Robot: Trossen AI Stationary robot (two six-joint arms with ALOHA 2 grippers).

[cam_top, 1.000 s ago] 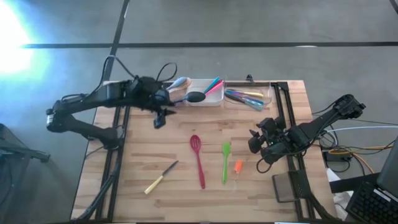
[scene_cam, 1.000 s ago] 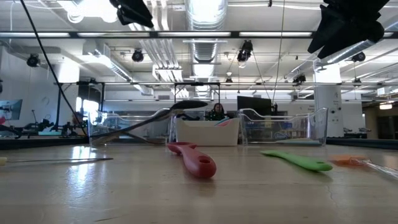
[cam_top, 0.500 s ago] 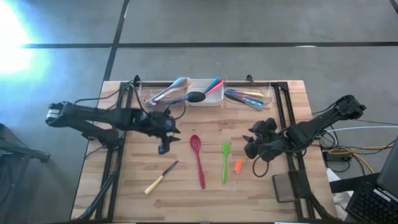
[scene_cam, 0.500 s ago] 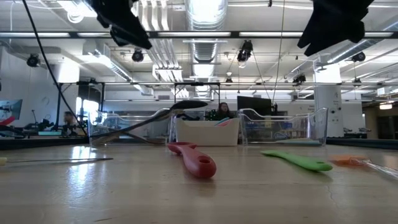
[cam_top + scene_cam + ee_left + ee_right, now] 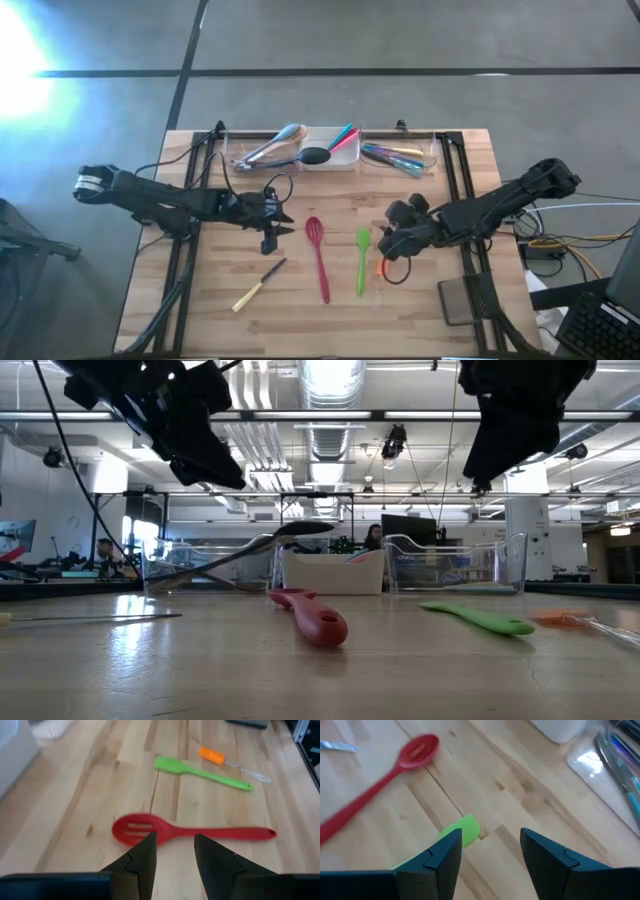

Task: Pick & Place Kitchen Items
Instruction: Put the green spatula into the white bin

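The left end effector (image 5: 272, 232) – open, empty – hangs beside the red spoon (image 5: 318, 255); the right end effector (image 5: 388, 246), open too, hangs by the green spatula (image 5: 363, 259).

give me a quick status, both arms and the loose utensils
Left gripper open, empty, hovering by red slotted spoon. Right gripper open, empty, above green spatula. Knife lies loose nearby. Nothing in the way.

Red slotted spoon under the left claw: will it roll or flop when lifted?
The red spoon lies flat, so it probably won't roll. Its long slim handle looks stiff; the slotted head may tip it if gripped off-centre. It likely weighs little.
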